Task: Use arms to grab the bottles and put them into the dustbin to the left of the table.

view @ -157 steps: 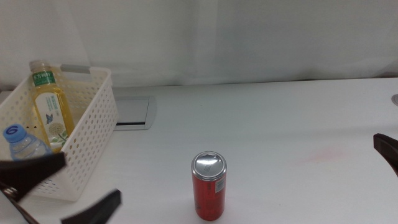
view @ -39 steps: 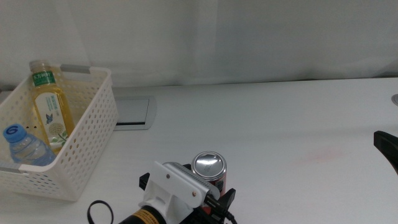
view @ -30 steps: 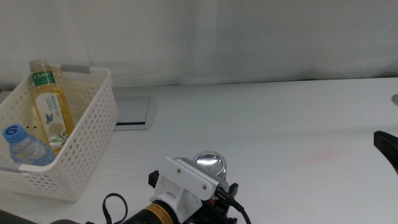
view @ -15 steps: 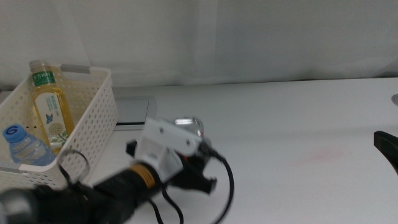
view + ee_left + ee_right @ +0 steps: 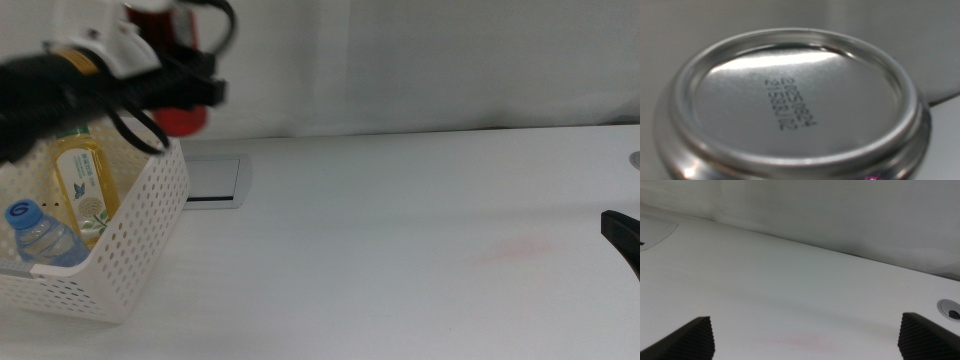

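Bottles, two, both already in the bin: a short clear plastic water bottle with blue cap (image 5: 27, 228) lies low inside, and a taller yellow drink bottle with white cap and green-white label (image 5: 82, 180) leans upright beside it.

Container: white rectangular plastic basket with perforated sides (image 5: 140, 240), a lattice of small round holes, standing at the left end of the plain white matte worktop (image 5: 420, 230).

Extra item: red metal drink can with bright silver ends (image 5: 178, 112), held in the air just above the basket's far corner. In the left wrist view I read its concave aluminium base (image 5: 790, 95), smooth and reflective, ringed by a rounded rim and stamped with a dark date code.

Left gripper (image 5: 170, 80): I judge its fingers clamped on the red can, though motion blur hides the contact itself.

Right gripper (image 5: 805, 335): waiting well above the worktop's right edge, fingers spread wide with nothing between them.

Status, as I judge it: both bottles binned; only dropping the can remains. Nothing loose on the worktop, apart from a small grey-rimmed rectangular panel (image 5: 212, 182) set flush in it.
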Motion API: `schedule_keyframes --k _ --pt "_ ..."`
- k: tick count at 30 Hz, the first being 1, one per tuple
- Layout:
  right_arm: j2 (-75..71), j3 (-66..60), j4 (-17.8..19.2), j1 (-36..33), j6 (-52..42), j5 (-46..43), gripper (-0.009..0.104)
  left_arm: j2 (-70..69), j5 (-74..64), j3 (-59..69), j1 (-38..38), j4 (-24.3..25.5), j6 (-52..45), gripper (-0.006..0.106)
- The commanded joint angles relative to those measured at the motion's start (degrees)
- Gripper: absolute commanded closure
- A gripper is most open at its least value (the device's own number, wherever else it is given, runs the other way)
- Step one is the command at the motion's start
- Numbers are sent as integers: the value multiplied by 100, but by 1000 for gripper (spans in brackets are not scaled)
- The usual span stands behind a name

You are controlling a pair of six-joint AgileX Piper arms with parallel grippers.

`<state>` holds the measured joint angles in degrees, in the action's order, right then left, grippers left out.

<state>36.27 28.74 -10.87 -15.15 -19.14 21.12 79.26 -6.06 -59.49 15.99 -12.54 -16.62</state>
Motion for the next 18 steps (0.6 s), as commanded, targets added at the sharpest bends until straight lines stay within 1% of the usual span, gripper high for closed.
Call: schedule_keyframes --k 1,6,11,14,18 --pt "-15 -28 19 35 -21 -51 -8 -51 -446 -394 -449 5 -92 103" --pt "-15 -28 19 35 -21 -51 -8 117 -1091 -746 -1312 5 -92 103" --pt "-15 -28 19 35 -21 -51 -8 424 -1581 -772 -1922 5 -72 103" --pt "-15 -28 19 35 -21 -51 -8 725 -1863 -772 -2065 -16 -24 103" --pt "-15 -28 19 35 -21 -51 -8 1160 -1958 -772 -2065 -28 89 103"
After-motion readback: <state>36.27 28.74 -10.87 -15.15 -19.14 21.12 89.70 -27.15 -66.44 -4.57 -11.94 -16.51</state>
